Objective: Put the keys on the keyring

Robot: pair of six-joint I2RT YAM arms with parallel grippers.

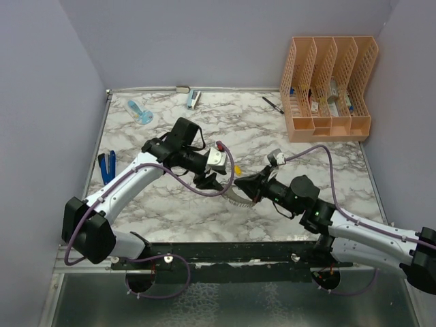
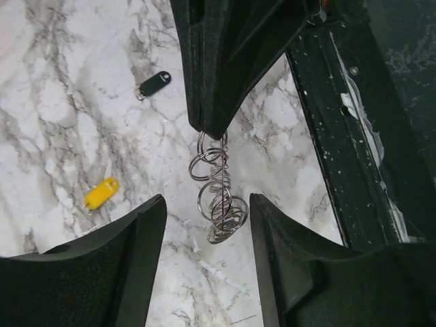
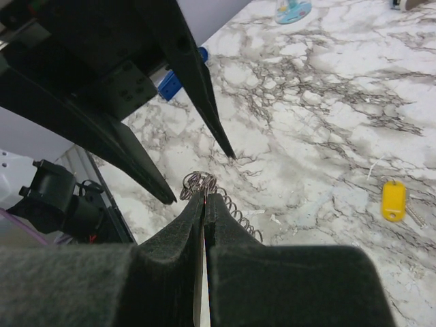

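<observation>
The keyring (image 2: 218, 191) is a gray coil of wire rings; its light-blue section does not show. My right gripper (image 3: 205, 196) is shut on its upper end and holds it well above the marble table; its fingertips (image 2: 211, 102) show in the left wrist view. My left gripper (image 2: 207, 204) is open, its jaws standing either side of the coil's lower end without touching it. The yellow key (image 2: 101, 193) lies on the table just behind the grippers, also in the right wrist view (image 3: 393, 199) and the top view (image 1: 238, 169). The black key (image 2: 154, 84) lies farther off.
An orange file organizer (image 1: 330, 88) stands at the back right with a black pen (image 1: 273, 104) beside it. A blue-handled tool (image 1: 106, 165) lies at the left edge. The table's black front rail (image 2: 354, 136) runs close to the grippers.
</observation>
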